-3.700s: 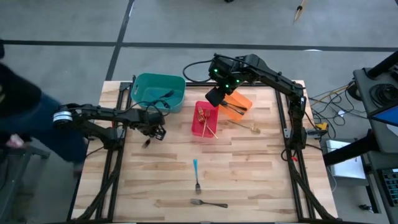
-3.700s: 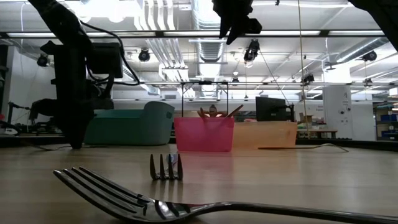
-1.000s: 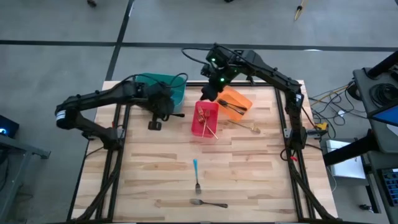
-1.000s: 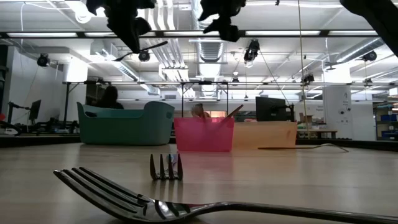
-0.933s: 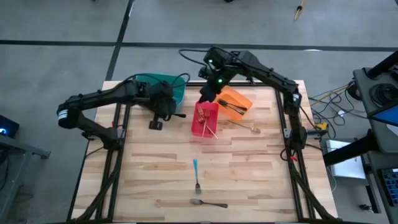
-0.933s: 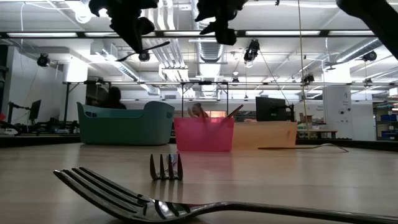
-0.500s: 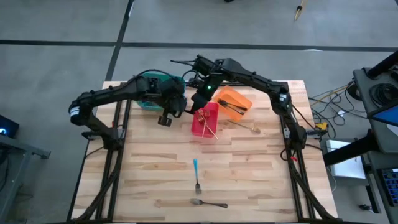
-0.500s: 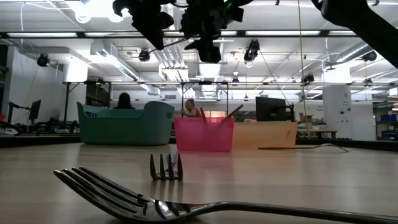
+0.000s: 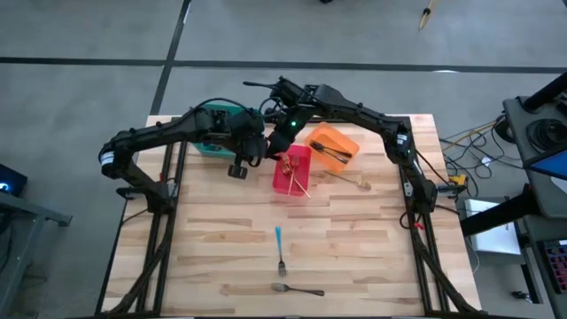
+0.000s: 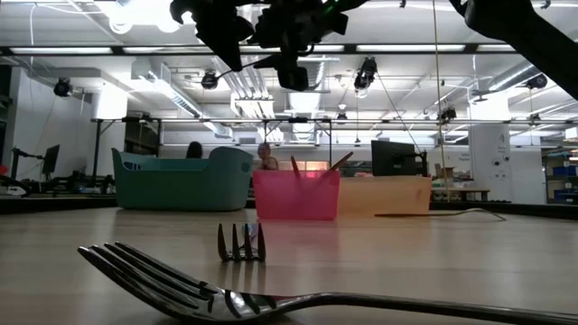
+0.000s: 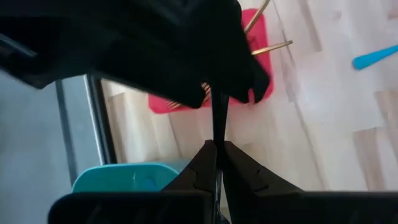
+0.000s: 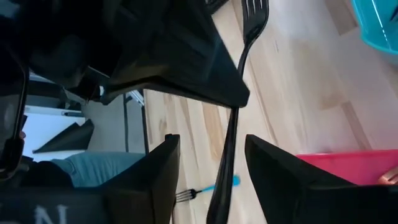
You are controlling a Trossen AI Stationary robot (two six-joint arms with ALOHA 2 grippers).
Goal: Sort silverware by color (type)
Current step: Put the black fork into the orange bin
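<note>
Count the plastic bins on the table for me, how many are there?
3. The teal bin sits at the far left, mostly under the arms, the red bin is in the middle, and the orange bin is just right of it. None looks hidden.

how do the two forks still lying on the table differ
The blue-handled fork has a light-blue handle and a silver head; the silver fork is plain metal all over. In the high view the blue-handled fork lies lengthwise, handle toward the bins, while the silver fork lies crosswise. The silver fork is nearer the table's front edge, right before the low camera; the blue-handled fork sits farther back. Both lie flat on the wooden table, outside every bin, untouched by either gripper.
</note>
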